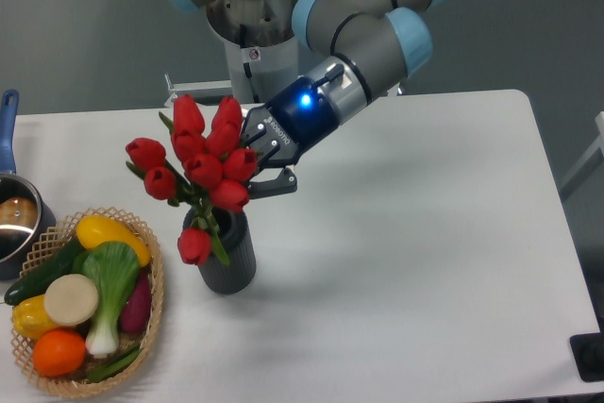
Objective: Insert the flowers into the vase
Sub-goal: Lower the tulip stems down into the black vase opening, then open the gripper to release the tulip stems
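Vase: the vase (226, 257) stands upright on the white table (425, 233), a dark grey ribbed cylinder just to the 3 o'clock side of the basket.
Above the vase: the green stems of the flowers (200, 162) are still held above its mouth; one red bud droops above the rim at 9 o'clock, hanging clear of the outer wall.
Flowers: the bunch of red tulips leans up and away toward 11 o'clock from the vase, with the heads well above the rim.
Gripper: the gripper (260, 153) sits at 3 o'clock of the blooms, its two dark fingers clenched on the bunch behind the buds; a blue light glows on the wrist.
Basket: the woven wicker basket (151, 276) lies at 9 o'clock of the vase, near the table's left front edge.
In the basket: toy vegetables (90, 299) fill it, yellow, green, orange, purple and a pale round piece.
Pot: the metal pot (14, 219) with a blue handle sits at the left edge, at 11 o'clock of the basket; I cannot make out its contents.
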### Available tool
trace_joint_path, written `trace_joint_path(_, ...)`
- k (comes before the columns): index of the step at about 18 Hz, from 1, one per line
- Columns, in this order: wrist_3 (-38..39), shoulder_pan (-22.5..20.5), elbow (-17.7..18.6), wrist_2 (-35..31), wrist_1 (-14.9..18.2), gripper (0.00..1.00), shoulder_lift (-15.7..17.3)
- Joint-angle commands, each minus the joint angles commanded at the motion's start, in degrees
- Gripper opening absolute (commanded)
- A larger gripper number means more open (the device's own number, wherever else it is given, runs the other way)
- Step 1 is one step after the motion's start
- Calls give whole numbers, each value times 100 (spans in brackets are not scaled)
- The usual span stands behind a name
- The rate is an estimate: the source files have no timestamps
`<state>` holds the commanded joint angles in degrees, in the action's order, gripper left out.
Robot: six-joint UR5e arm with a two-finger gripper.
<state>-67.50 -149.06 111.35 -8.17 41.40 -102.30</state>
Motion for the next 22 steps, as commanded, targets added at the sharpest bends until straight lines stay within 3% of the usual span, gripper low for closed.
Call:
trace_joint_path(3, -9, 70, 9, -18, -9, 21, -185)
trace_joint_path(5, -9, 79, 18, -18, 0, 33, -229)
trace_joint_path(14, -9, 62, 361, -430, 0, 55, -212)
trace_joint_path(20, -9, 9, 624, -658, 0, 93, -133)
trace_joint_path(22, -1, -26, 721, -878, 0, 100, -36)
